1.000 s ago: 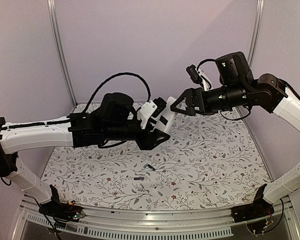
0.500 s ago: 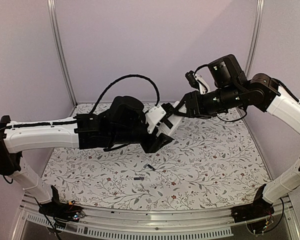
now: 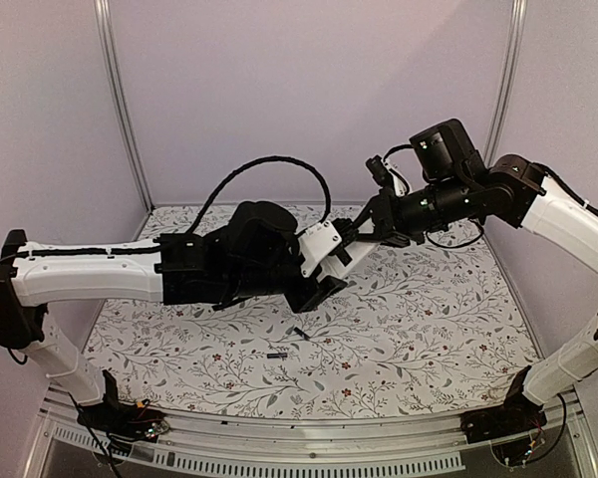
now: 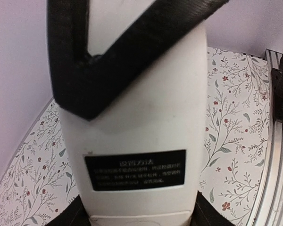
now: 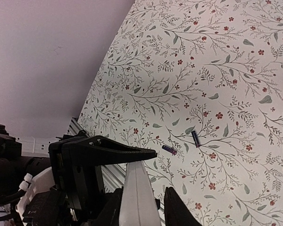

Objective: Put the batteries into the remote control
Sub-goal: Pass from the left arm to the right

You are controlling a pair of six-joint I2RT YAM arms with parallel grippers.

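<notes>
Left fingers (image 4: 68, 70): clamping the remote (image 4: 141, 132)
Right fingers (image 5: 179, 209): pinching its far end
Risk: if I pull unevenly, it twists free

Soft even light, faint shadows; remote control (image 4: 141, 117) near left wrist lens blurred, seemingly distorted.

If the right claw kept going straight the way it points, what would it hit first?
The small flat white plastic remote control: it lies between the right gripper's fingers, held up by the left gripper. How near contact is, I cannot tell.
</notes>
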